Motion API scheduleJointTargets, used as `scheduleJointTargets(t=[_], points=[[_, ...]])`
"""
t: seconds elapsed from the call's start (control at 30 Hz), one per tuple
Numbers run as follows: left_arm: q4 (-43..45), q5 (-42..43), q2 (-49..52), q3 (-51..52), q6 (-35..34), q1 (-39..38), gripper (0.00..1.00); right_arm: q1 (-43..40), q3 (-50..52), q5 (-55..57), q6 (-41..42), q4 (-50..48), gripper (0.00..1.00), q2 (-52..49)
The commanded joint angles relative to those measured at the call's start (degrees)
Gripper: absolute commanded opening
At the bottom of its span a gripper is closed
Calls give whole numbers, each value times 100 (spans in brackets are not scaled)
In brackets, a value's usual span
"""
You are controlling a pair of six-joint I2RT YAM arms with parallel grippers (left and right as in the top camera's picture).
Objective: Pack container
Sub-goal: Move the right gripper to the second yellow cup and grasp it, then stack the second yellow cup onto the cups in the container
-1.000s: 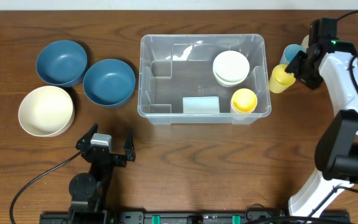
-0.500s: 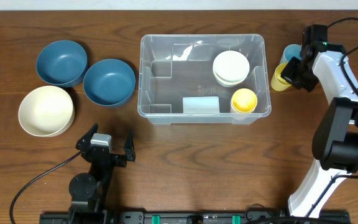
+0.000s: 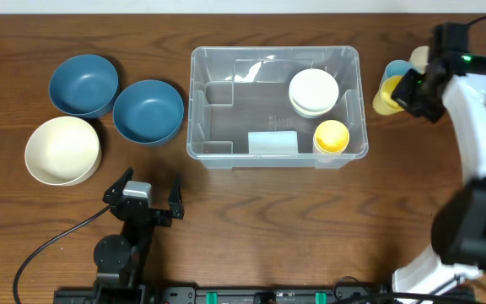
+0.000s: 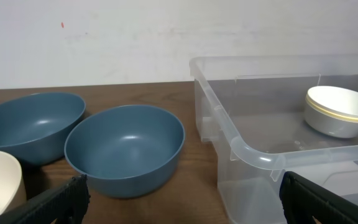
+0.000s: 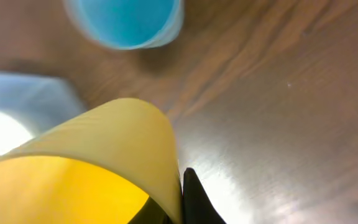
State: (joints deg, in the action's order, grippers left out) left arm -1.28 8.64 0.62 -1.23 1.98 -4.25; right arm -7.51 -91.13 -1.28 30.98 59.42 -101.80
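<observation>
The container (image 3: 194,110), a large clear tub, stands mid-table and holds a stack of white bowls (image 3: 314,91), a yellow cup (image 3: 331,136) and a whitish label (image 3: 272,143). Just right of it, my right gripper (image 3: 405,91) is shut on the rim of another yellow cup (image 3: 385,95). The right wrist view shows that cup (image 5: 86,162) close up, its wall pinched between my fingers (image 5: 180,186). My left gripper (image 3: 148,196) rests open near the front edge, facing the container's corner (image 4: 253,155), with nothing between its fingers (image 4: 182,199).
A blue cup (image 3: 395,69) and a cream cup (image 3: 418,57) stand behind the held cup. Two blue bowls (image 3: 83,84) (image 3: 148,111) and a cream bowl (image 3: 62,149) sit left of the container. The nearer blue bowl (image 4: 126,149) lies just ahead of the left gripper.
The right gripper has closed on the yellow cup's rim and shifted it slightly toward the back. The left arm has not moved.
</observation>
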Motion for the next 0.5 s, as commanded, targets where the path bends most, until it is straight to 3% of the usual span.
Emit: scheduleJointTargets(t=[0.0, 0.2, 0.47], points=[[-192, 81, -28, 101, 98, 22, 98, 168, -101, -599, -136, 188, 2, 669], [-192, 81, -28, 101, 98, 22, 98, 855, -101, -688, -415, 758, 4, 1355], [-192, 81, -28, 101, 98, 22, 98, 1808, 105, 111, -225, 964, 7, 1292]])
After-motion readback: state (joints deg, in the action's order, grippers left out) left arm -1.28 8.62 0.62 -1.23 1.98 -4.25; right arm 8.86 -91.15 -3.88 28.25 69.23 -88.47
